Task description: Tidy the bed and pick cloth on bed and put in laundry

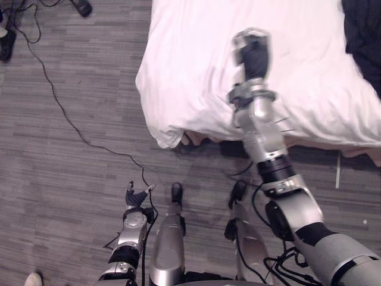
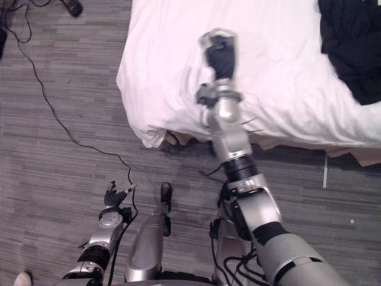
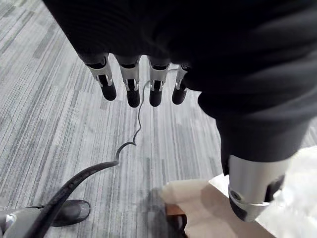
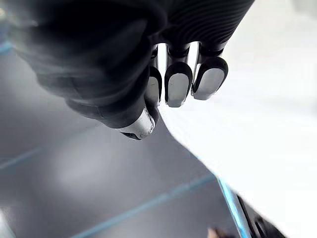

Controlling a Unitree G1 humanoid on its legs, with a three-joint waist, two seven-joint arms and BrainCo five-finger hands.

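Right hand (image 1: 252, 52) is raised over the near part of the bed (image 1: 196, 89), above the white sheet and not touching it as far as I can see. From the head views only its dark-covered back shows. In its wrist view the fingers (image 4: 177, 84) sit side by side, loosely bent, with the thumb (image 4: 139, 123) close beside them and nothing held. Past them there's white sheet and blurred grey floor; not much else is readable.

Dark cloth (image 2: 348, 44) is bunched on the bed's far right. It's cut off by the frame edge and well apart from the right hand.

Left hand (image 1: 136, 199) hangs low over the carpet floor (image 1: 59, 179), near the bed corner. Fingers (image 3: 132, 89) are straight and slightly spread, thumb (image 3: 252, 193) is apart, and it's empty.

The sheet corner hangs bunched at the near left, with the beige bed base (image 3: 193, 198) showing under it.

A pale shoe toe (image 1: 33, 278) is clipped at the bottom left. A dark object (image 1: 81, 6) is clipped at the top edge; can't tell what it is.
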